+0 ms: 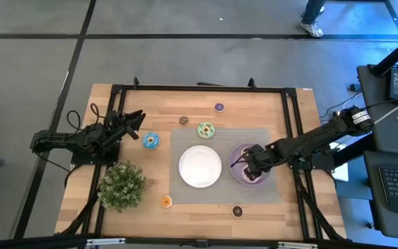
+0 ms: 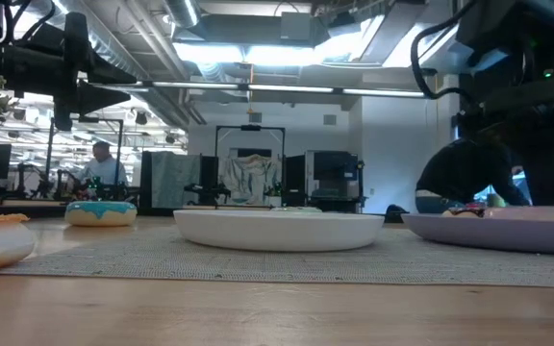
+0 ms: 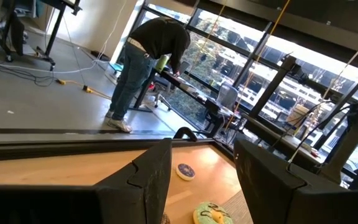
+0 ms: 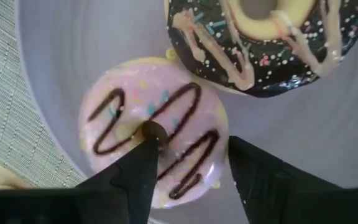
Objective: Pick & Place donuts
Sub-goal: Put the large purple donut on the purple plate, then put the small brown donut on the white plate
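The pink dark-striped donut [image 4: 154,127] and the brown sprinkled donut [image 4: 260,43] lie flat on the purple plate [image 1: 239,173]. My right gripper [image 4: 188,158] is open and points down over the pink donut, one finger over its hole and the other beside its outer edge. The blue donut [image 1: 150,140], the green donut [image 1: 206,129] and the tiny purple [image 1: 219,107], brown [image 1: 183,120] and orange [image 1: 166,201] donuts lie on the table. Another tiny brown donut [image 1: 237,211] lies on the table just in front of the grey mat. My left gripper [image 1: 135,119] is open and waits above the table's left side. My right gripper comes at the pink donut from above. One fingertip [image 4: 149,146] is at the hole [image 4: 154,130] and the other [image 4: 244,155] beside the outer rim [image 4: 222,140]. Whether either finger touches the donut, I cannot tell. The donut lies flat on the purple plate.
A white plate [image 1: 200,166] sits on the grey mat [image 1: 185,138] beside the purple plate. A potted plant [image 1: 121,185] stands at the near left. A black frame [image 1: 199,88] borders the table. A person stands beyond the far edge [image 3: 151,56].
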`<move>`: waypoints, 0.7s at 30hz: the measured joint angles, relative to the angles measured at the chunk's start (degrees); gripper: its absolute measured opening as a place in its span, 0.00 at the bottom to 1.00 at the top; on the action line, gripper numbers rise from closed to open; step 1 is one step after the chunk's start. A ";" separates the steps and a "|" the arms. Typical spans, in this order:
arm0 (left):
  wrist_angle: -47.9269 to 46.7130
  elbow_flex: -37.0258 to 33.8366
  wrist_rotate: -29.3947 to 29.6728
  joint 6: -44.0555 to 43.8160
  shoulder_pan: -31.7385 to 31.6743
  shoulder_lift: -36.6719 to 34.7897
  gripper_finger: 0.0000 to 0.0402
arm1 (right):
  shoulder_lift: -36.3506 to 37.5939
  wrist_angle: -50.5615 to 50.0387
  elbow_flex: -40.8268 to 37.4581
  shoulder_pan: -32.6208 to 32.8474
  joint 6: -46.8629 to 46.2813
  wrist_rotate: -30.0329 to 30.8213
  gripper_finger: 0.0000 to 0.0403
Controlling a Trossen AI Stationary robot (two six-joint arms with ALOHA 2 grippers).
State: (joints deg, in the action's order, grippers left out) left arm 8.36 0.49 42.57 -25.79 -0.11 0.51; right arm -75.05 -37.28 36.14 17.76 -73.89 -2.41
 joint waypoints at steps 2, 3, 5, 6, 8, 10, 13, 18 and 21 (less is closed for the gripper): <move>0.00 -0.02 0.00 0.01 0.01 0.00 0.42 | 0.00 -0.49 0.27 0.00 0.00 -0.34 0.51; 0.00 -0.02 0.00 0.01 -0.01 0.00 0.42 | 0.01 -0.55 0.48 0.00 0.00 -0.33 0.52; 0.00 -0.02 0.00 0.01 0.01 0.00 0.42 | 0.10 -0.80 1.04 0.00 0.00 -0.31 0.53; 0.00 -0.02 0.00 0.01 0.00 0.00 0.42 | 0.13 -1.32 1.45 0.00 0.09 -0.31 0.53; 0.00 -0.02 0.00 0.01 0.00 0.00 0.42 | 0.13 -3.21 2.60 0.00 0.46 -0.31 0.53; 0.00 -0.02 0.00 -0.01 0.00 0.00 0.42 | 0.13 -6.57 4.52 0.00 0.53 -0.29 0.53; 0.00 -0.02 0.00 -0.01 -0.01 0.00 0.42 | 0.13 -12.64 8.64 -0.07 0.42 -0.24 0.53; 0.53 -0.02 -0.07 -0.05 -0.01 0.00 0.42 | 0.15 -15.57 16.73 -2.59 4.25 1.57 0.53; 0.52 -0.02 -0.72 -2.38 0.01 0.00 0.42 | 0.15 -15.32 20.25 -4.61 9.87 5.45 0.53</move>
State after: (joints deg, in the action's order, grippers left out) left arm 8.88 0.47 41.85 -28.18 -0.10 0.51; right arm -74.89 -52.60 56.40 13.14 -64.01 3.04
